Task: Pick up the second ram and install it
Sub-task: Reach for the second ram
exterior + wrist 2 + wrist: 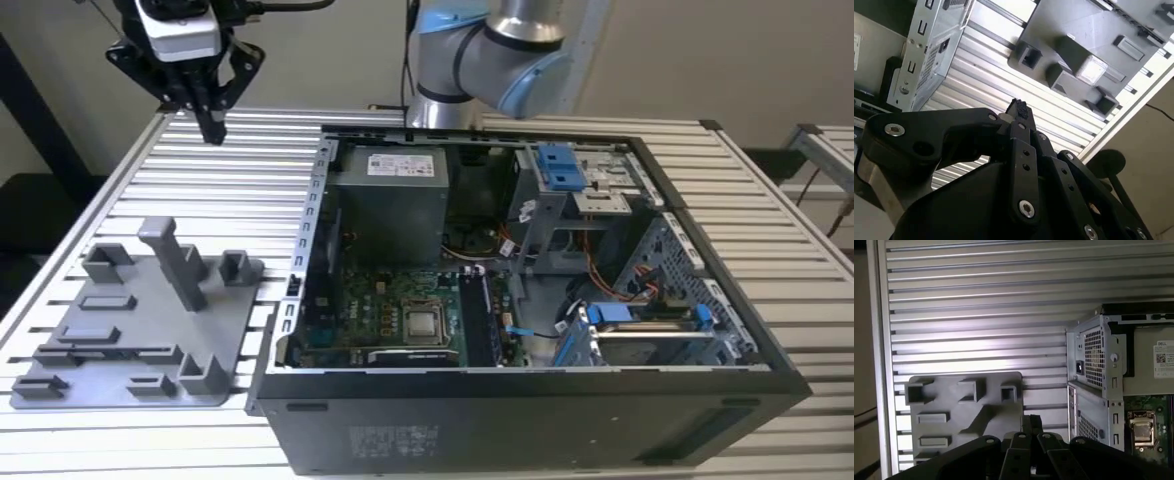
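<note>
My gripper (211, 128) hangs high over the slatted table at the back of the exterior view's left, far from the open computer case (534, 385). Its fingers are shut together with nothing between them, as both wrist views confirm (1019, 106) (1031, 421). A long dark slim strip (473, 315) stands edge-up in the motherboard slots just right of the square silver processor (424, 322). I cannot tell for sure that it is the second ram. The grey holder plate (251, 335) lies on the table below the gripper, and its pockets look grey.
The holder plate (969, 415) carries a tall post (174, 262) and several low blocks. Inside the case are the power supply (387, 195), blue drive brackets (563, 167) and loose cables. The case's perforated rear wall (1094, 357) stands beside the holder. The arm's base (447, 95) rises behind the case.
</note>
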{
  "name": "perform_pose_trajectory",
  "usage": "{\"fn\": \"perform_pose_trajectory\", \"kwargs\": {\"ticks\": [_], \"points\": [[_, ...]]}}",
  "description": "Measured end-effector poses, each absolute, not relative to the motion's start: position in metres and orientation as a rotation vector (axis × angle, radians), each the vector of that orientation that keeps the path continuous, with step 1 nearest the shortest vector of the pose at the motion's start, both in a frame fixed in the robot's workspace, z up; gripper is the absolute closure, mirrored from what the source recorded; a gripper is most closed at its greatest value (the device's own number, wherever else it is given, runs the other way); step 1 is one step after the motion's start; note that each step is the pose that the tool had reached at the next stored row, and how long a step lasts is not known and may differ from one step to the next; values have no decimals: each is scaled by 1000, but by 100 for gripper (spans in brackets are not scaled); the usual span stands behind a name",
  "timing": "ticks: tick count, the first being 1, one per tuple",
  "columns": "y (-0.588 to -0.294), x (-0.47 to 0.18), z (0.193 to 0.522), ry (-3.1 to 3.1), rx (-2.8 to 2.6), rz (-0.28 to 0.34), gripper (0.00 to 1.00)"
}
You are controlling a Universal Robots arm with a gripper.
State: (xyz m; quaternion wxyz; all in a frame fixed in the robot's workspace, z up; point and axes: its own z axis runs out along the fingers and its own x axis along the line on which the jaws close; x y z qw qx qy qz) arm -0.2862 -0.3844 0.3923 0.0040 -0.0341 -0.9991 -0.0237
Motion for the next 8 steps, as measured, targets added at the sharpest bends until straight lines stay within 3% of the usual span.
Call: {"fn": "perform_pose_trajectory", "kwargs": {"ticks": [8], "points": [[-380,-313,392,-3123,-107,-74,89]]}}
